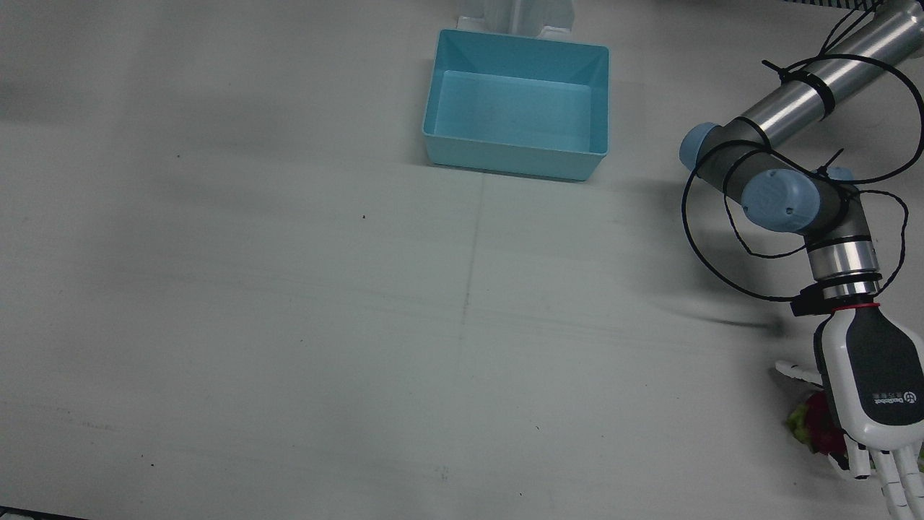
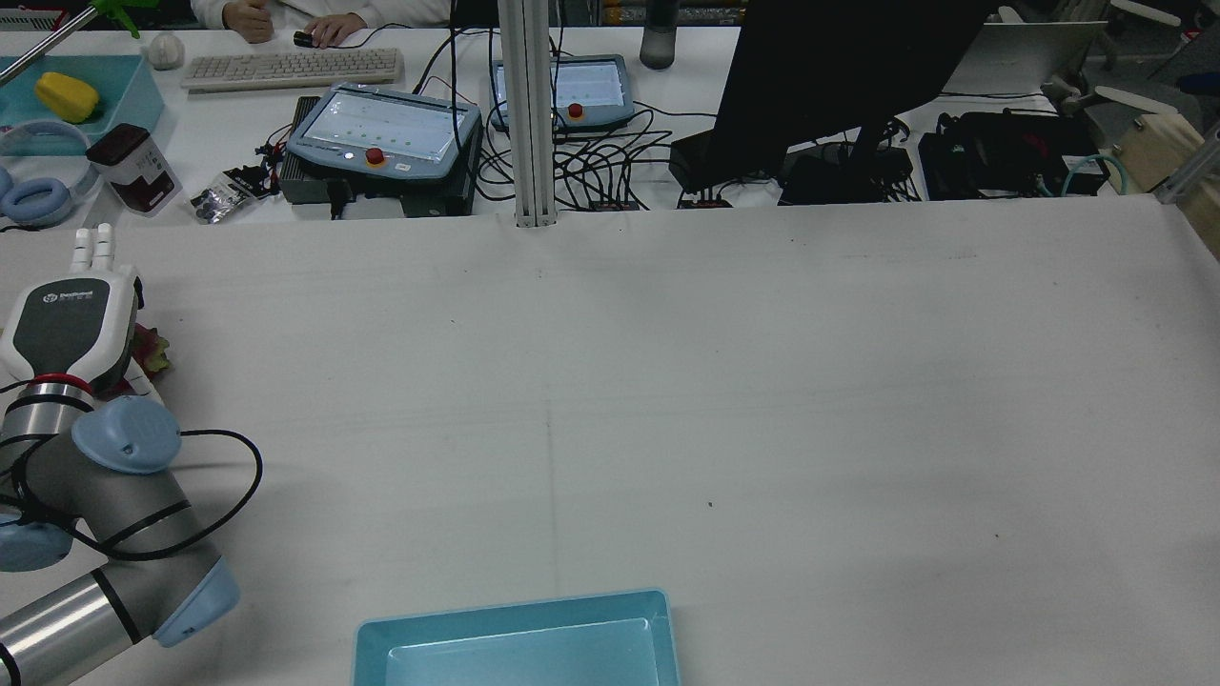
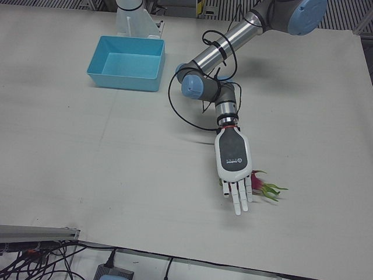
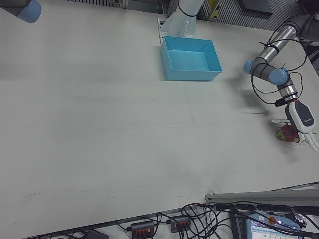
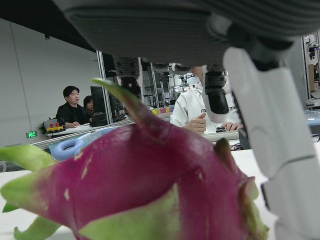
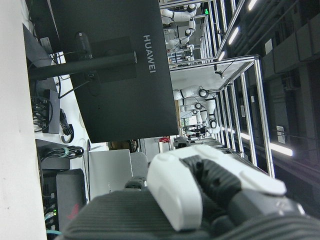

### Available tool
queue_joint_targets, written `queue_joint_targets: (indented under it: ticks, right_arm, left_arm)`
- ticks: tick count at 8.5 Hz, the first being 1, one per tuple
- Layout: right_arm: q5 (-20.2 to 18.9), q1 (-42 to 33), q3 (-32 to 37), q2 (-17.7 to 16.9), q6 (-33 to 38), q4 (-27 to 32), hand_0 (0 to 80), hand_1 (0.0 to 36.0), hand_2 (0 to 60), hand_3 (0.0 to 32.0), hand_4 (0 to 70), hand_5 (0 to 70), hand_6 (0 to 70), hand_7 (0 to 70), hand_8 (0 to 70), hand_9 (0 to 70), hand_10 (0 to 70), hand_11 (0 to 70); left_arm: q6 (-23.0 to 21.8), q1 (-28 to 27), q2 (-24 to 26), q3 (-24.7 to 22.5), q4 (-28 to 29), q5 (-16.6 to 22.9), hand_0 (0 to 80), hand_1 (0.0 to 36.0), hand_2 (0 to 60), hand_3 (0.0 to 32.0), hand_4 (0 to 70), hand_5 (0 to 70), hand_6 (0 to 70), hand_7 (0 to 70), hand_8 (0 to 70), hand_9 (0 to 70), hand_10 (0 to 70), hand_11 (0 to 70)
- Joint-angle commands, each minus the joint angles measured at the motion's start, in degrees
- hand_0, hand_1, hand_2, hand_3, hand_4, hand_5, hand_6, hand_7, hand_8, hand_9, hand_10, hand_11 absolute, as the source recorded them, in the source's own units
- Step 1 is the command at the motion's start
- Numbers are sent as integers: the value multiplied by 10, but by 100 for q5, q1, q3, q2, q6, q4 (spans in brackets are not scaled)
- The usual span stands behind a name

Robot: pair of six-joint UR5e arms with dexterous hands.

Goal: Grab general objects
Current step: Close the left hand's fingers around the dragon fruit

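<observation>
A pink dragon fruit (image 1: 812, 426) with green scales lies on the white table near its edge, on my left arm's side. It also shows in the rear view (image 2: 148, 348), the left-front view (image 3: 263, 188), the right-front view (image 4: 286, 133), and fills the left hand view (image 5: 150, 185). My left hand (image 1: 877, 383) hovers flat, palm down, right over it, fingers (image 3: 238, 197) straight and apart, holding nothing. Its thumb (image 1: 794, 372) sticks out beside the fruit. My right hand (image 6: 200, 190) shows only in its own view, raised and facing a monitor; its grip is unclear.
A light blue open bin (image 1: 516, 170) stands empty at the table's middle near the pedestals, also in the left-front view (image 3: 122, 80). The left arm's black cable (image 1: 722, 238) loops around its wrist. Beyond the table's far edge are a monitor (image 2: 839, 76), teach pendants and cables.
</observation>
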State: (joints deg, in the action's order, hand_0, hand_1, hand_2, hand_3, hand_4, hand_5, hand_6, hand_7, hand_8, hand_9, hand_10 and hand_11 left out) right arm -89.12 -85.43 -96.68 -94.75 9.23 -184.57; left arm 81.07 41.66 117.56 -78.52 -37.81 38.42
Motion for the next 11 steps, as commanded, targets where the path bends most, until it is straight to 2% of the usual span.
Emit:
queue_joint_targets:
  ticks: [1, 2, 4, 5, 6, 7, 11]
  right_arm:
    - [0, 0, 0, 0, 0, 0, 0, 0, 0, 0, 0, 0, 0, 0, 0, 0, 0, 0]
    - [0, 0, 0, 0, 0, 0, 0, 0, 0, 0, 0, 0, 0, 0, 0, 0, 0, 0]
    - [0, 0, 0, 0, 0, 0, 0, 0, 0, 0, 0, 0, 0, 0, 0, 0, 0, 0]
    - [0, 0, 0, 0, 9, 0, 0, 0, 0, 0, 0, 0, 0, 0, 0, 0, 0, 0]
    - [0, 0, 0, 0, 9, 0, 0, 0, 0, 0, 0, 0, 0, 0, 0, 0, 0, 0]
    - [0, 0, 0, 0, 0, 0, 0, 0, 0, 0, 0, 0, 0, 0, 0, 0, 0, 0]
    - [0, 0, 0, 0, 0, 0, 0, 0, 0, 0, 0, 0, 0, 0, 0, 0, 0, 0]
  left_arm:
    - [49, 114, 31, 250, 98, -1, 483, 157, 121, 0, 0, 700, 0, 0, 0, 0, 0, 0]
    - [58, 193, 22, 250, 81, 7, 487, 163, 124, 0, 0, 700, 0, 0, 0, 0, 0, 0]
    - [58, 194, 22, 250, 81, 8, 483, 134, 24, 0, 0, 700, 0, 0, 0, 0, 0, 0]
    - [58, 194, 13, 267, 98, 8, 475, 115, 0, 138, 37, 84, 0, 0, 0, 0, 0, 0]
    - [58, 185, 4, 459, 203, -1, 468, 103, 0, 230, 4, 0, 0, 0, 0, 0, 0, 0]
    - [58, 176, 4, 487, 221, -1, 469, 103, 0, 244, 0, 0, 0, 0, 0, 0, 0, 0]
    - [67, 141, -13, 636, 423, -1, 469, 101, 0, 212, 15, 0, 0, 0, 0, 0, 0, 0]
